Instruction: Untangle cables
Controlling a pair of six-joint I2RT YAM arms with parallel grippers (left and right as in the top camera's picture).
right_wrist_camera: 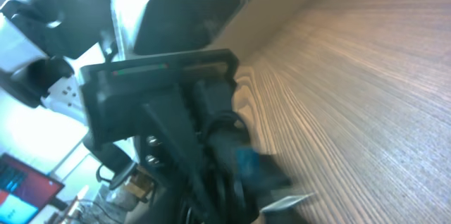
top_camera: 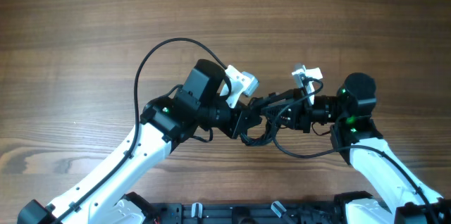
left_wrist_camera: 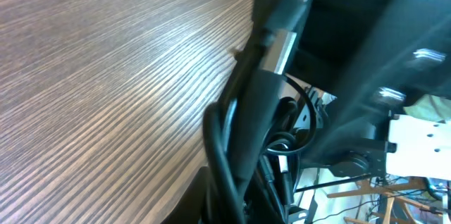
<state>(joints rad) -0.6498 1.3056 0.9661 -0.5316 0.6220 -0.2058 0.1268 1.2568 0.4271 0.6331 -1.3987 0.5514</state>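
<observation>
**Easing the knot apart between two close-set grippers**

Small knotted bundle of thin black flexible cables [top_camera: 262, 129] just right of centre in the overhead view, over the brown wood-grain table [top_camera: 84, 27], wedged between the left gripper [top_camera: 246, 120] and the right gripper [top_camera: 287, 115].

Best done slowly: draw apart sideways a little at a time, and ease off on any strand that tightens instead of slipping. Better to work with one strand per side than a whole clump. Steer clear of the thick black arm wire [top_camera: 151, 55] arcing through the upper left of the overhead view.

Hard to say whether the slack black loop [top_camera: 303, 153] sagging at lower right belongs to the bundle or to the arm wiring.

Impossible to tell whether either pair of fingers is spread or pinching. From overhead, both tips are buried in the dark tangle. In the left wrist view, cords crowd the lower centre with no gap visible. The right wrist view is blurred, with dark housing filling its left half. No plug ends made out for certain, only a small blue smear [right_wrist_camera: 248, 162] at lower centre there. Number of cords unclear
</observation>
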